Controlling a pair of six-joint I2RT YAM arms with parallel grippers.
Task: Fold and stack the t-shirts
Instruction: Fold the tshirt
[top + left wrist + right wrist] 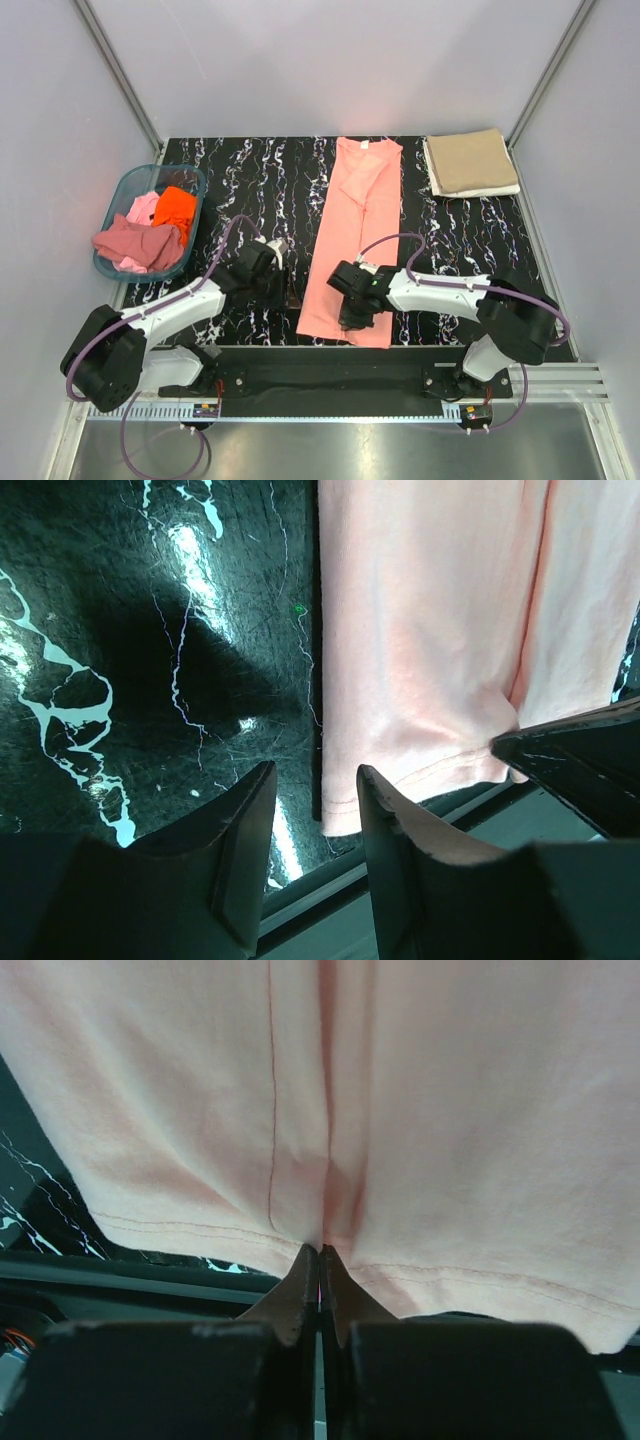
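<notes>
teal plastic basket (115, 207) | far left | on black marbled table (250, 180)

Black marble-pattern tabletop (120, 680): glossy, white-veined.
Salmon-pink soft fabric t-shirt (420, 650): lies flat on the tabletop with its stitched hem along the near edge and a lengthwise fold line towards its right side.
Left gripper (315, 780): two dark wedge fingers (240, 830), parted with nothing between them, at the near edge by the shirt's left hem corner.
Black angular part (580, 770): overlaps the hem at the right.
</notes>
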